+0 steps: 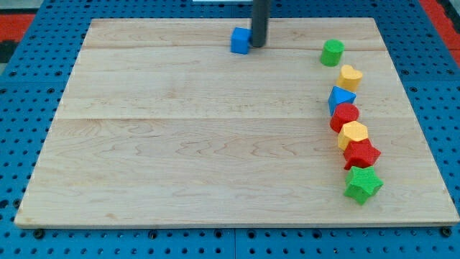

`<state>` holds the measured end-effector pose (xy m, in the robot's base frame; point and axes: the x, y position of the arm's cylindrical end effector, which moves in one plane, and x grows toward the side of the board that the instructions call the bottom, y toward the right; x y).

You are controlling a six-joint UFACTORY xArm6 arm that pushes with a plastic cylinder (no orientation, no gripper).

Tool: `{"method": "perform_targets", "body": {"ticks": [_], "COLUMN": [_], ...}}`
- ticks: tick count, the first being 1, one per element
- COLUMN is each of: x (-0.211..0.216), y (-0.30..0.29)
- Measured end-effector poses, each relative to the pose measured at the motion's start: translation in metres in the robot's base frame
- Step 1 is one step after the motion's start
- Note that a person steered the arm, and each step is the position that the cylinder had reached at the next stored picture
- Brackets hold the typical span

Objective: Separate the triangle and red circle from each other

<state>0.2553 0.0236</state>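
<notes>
The blue triangle [341, 98] lies at the view's right, touching the red circle [345, 116] just below it. My tip [257, 45] is at the view's top centre, right beside a blue cube [240, 40] on its right side, far to the left of the triangle and red circle.
A column of blocks runs down the view's right: green circle [332, 52], yellow heart [350, 76], then below the red circle a yellow hexagon [353, 134], a red star [361, 154] and a green star [363, 184]. The wooden board [180, 144] lies on a blue pegboard.
</notes>
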Motion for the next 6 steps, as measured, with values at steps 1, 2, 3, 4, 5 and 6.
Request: {"method": "perform_targets", "body": {"ticks": [1, 2, 3, 4, 5, 6], "x": [0.012, -0.006, -0.029, 0.021, 0.125, 0.174], "y": [-0.017, 0.069, 0.174, 0.284, 0.293, 0.224]}}
